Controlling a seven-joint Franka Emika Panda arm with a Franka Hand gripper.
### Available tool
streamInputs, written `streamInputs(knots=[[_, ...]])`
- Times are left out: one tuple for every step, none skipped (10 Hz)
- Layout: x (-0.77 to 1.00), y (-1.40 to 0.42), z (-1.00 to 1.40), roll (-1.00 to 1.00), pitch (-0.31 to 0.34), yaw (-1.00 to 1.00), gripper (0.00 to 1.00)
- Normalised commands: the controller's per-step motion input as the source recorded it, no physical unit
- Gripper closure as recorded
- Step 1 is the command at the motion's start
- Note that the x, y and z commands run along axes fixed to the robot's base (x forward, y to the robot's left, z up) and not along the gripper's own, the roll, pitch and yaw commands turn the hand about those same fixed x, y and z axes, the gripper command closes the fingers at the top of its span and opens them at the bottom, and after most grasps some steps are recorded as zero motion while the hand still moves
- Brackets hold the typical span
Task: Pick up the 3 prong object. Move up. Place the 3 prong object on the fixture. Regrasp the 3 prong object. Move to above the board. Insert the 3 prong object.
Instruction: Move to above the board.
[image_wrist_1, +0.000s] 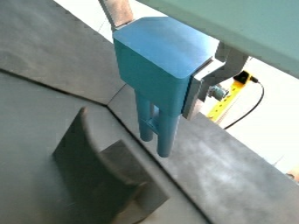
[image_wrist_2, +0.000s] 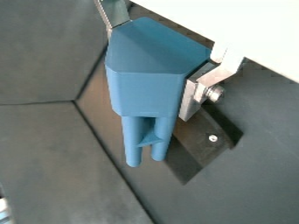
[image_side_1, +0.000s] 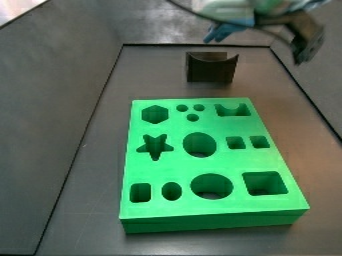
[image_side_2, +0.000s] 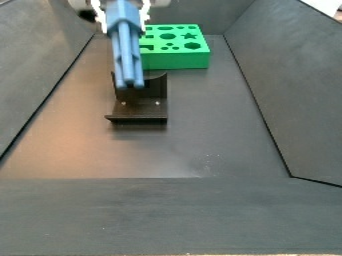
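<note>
A: Where is the 3 prong object at this moment?

B: Clamped in the end effector, well off the dark floor. In both wrist views a silver finger presses against the side of its blocky head, and the prongs slant down at an angle. In a side view the blue peg hangs tilted above the fixture.

A: And the board?

B: The green board lies flat on the floor in front of the fixture, clear of it, all cut-outs empty.

A: So what might go wrong from here?

B: I judge the next step is setting the peg on the fixture. The fixture's seat is a narrow curved notch; if the peg comes down off-centre, the prongs could strike the notch's edge and tip, or the peg could twist within the grip. In a wrist view the fixture sits just beside the prong tips, so the alignment looks unsettled.

A: Anything else?

B: Letting go too high would let the peg drop and bounce off the fixture onto the floor. A tilted seat would also spoil the regrasp, and a skewed grip would make the prongs jam at the board's cut-out.
</note>
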Motion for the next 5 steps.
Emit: streamInputs(knots=[[0.17,-0.03,1.00,0.00,-0.046,0.06,1.00],[0.16,-0.03,1.00,-0.01,-0.021,0.02,1.00],[0.15,-0.03,1.00,-0.01,0.007,0.00,1.00],[0.14,-0.03,1.00,-0.01,0.039,-0.01,1.00],[0.14,-0.03,1.00,-0.02,0.079,-0.01,1.00]])
